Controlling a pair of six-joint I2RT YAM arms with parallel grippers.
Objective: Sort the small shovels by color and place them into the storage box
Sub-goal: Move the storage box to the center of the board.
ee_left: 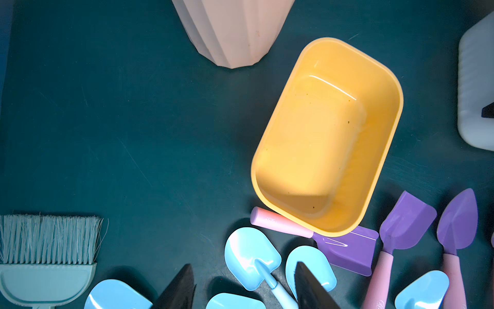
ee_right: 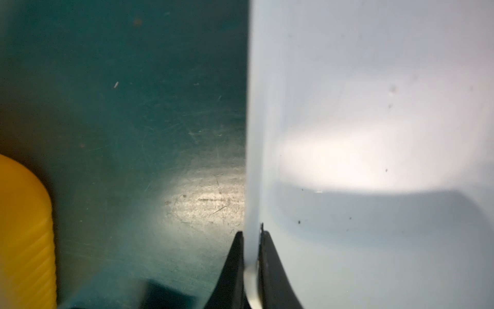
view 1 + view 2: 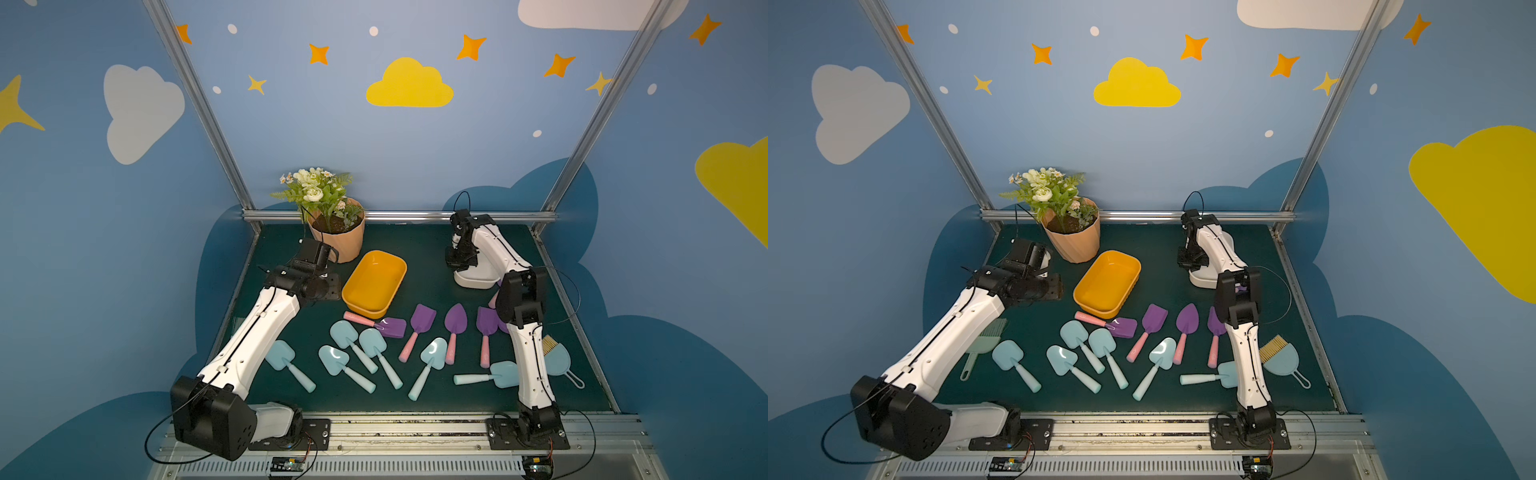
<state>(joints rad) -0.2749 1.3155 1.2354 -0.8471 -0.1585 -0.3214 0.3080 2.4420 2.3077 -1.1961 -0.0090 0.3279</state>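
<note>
light: bright, even, from overhead in both top views | shadows: soft, short on mat [image 3: 419,257] | glare: hot patch on white tub [image 2: 361,157] at my right wrist | blur: tub wall, yellow box [image 2: 24,227] out of focus | edges: frame posts [image 3: 201,104] splay outward

Blue shovels [image 3: 372,341], purple shovels [image 3: 423,318] lying flat (one purple touching yellow storage box [image 3: 374,280]); white storage box [image 3: 478,280] apart.

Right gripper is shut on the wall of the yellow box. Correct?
No. The right gripper is shut on the wall of the white box, not the yellow box, which stands apart from it. The right wrist view shows this.
</note>
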